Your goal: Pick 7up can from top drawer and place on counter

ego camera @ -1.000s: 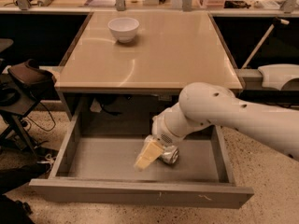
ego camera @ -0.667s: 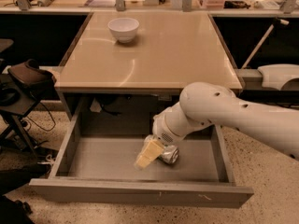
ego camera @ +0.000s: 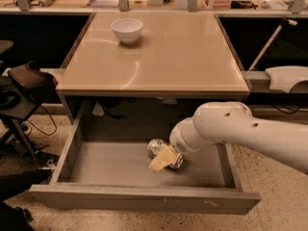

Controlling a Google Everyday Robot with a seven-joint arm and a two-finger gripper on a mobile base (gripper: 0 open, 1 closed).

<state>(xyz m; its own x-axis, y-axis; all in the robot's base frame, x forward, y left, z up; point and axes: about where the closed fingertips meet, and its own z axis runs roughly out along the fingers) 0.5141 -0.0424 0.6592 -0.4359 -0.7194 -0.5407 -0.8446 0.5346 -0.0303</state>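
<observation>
The top drawer [ego camera: 120,165] is pulled fully open below the counter [ego camera: 159,57]. The 7up can [ego camera: 157,148], silvery and dented, lies on its side in the right middle of the drawer floor. My gripper [ego camera: 163,158] reaches down into the drawer from the right on a white arm [ego camera: 231,129]. It is open around the can, with one beige finger [ego camera: 161,160] across the can's front. The other finger is hidden behind the can. The can is at the drawer floor or just above it; I cannot tell which.
A white bowl [ego camera: 127,30] stands at the back left of the counter. A dark chair or stand [ego camera: 24,85] with cables is left of the drawer. A white object [ego camera: 286,78] lies on a ledge at the right. The drawer's front panel [ego camera: 144,198] is nearest the camera.
The gripper has shifted slightly right, onto the can. The can's silvery end now shows up and left of the beige finger, with more of the can right of it.
</observation>
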